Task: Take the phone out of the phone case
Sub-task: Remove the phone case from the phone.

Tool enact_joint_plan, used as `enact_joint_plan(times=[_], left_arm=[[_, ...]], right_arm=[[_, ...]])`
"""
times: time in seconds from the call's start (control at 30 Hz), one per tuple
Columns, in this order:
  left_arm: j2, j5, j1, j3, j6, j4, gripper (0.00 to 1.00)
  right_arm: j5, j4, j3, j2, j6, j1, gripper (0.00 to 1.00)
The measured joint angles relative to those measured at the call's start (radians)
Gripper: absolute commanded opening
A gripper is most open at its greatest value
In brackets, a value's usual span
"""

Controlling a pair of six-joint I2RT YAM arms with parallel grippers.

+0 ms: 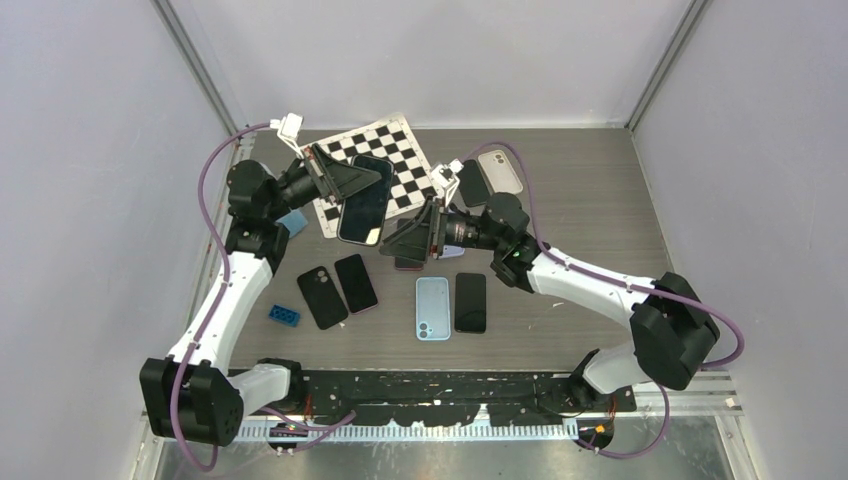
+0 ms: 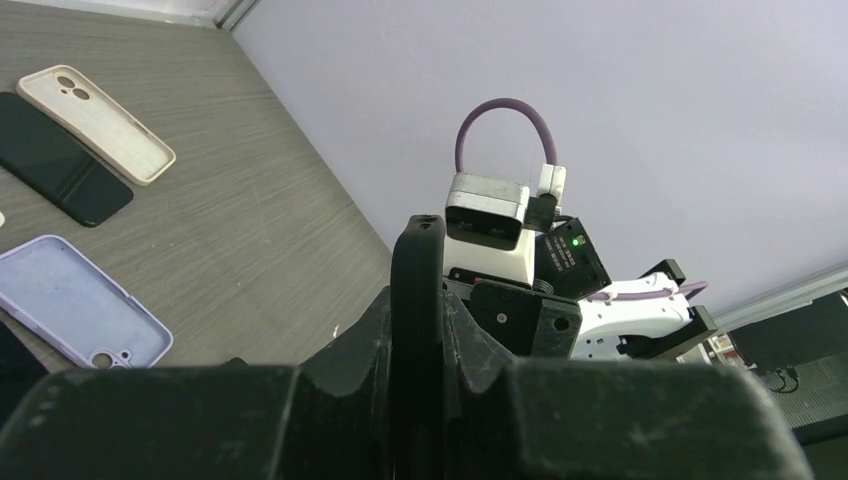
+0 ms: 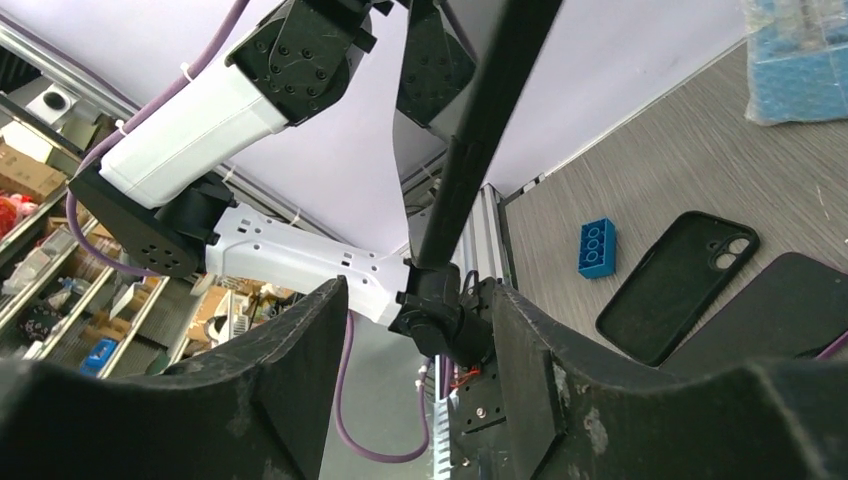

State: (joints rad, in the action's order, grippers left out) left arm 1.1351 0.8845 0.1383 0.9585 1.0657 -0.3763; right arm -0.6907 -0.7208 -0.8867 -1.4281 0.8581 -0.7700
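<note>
Lying nearest the arm bases, a pale blue case, a black case and a blue brick rest flat on the surface, out of the way. Above them the right pincer stands wide, its fingers straddling the lower end of the phone without clearly touching it, probably placed to peel the phone case away. Farther back the left pincer is clamped on the phone's upper end, holding it tilted in the air over the checkerboard so the free end is reachable; the phone case seems not yet off.
</note>
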Motion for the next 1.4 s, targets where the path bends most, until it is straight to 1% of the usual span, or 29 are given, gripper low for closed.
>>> enact_joint_plan(times=[0.03, 0.1, 0.23, 0.4, 0.5, 0.53, 0.6, 0.63, 1.13, 1.3, 1.4], left_arm=[[0.0, 0.003, 0.0, 0.0, 0.004, -0.008, 0.0], [0.0, 0.008, 0.0, 0.0, 0.013, -0.018, 0.0], [0.002, 0.014, 0.0, 0.0, 0.035, -0.032, 0.0], [0.003, 0.015, -0.001, 0.0, 0.051, -0.036, 0.0], [0.003, 0.016, -0.002, 0.0, 0.057, -0.038, 0.0], [0.003, 0.016, -0.002, 0.0, 0.057, -0.039, 0.0], [0.003, 0.016, -0.003, 0.0, 0.06, -0.038, 0.0], [0.003, 0.017, -0.003, 0.0, 0.062, -0.038, 0.0], [0.003, 0.014, -0.004, 0.0, 0.101, -0.051, 0.0], [0.008, -0.006, -0.008, 0.0, 0.117, -0.032, 0.0], [0.021, -0.03, -0.008, 0.002, 0.128, 0.024, 0.0]], right_arm=[[0.003, 0.021, -0.015, 0.0, -0.016, -0.006, 0.53], [0.008, 0.039, -0.028, 0.0, -0.033, -0.015, 0.45], [0.023, 0.077, -0.056, -0.008, -0.075, -0.023, 0.35], [0.029, 0.119, -0.078, -0.019, -0.112, -0.026, 0.29], [0.032, 0.13, -0.09, -0.019, -0.134, -0.028, 0.31], [0.033, 0.133, -0.092, -0.019, -0.142, -0.029, 0.37], [0.037, 0.14, -0.094, -0.019, -0.151, -0.03, 0.42], [0.039, 0.146, -0.097, -0.019, -0.155, -0.03, 0.42], [0.048, 0.173, -0.123, -0.026, -0.207, -0.054, 0.11], [0.129, 0.216, -0.129, -0.011, -0.285, -0.082, 0.01], [0.199, 0.261, -0.129, 0.008, -0.34, -0.101, 0.01]])
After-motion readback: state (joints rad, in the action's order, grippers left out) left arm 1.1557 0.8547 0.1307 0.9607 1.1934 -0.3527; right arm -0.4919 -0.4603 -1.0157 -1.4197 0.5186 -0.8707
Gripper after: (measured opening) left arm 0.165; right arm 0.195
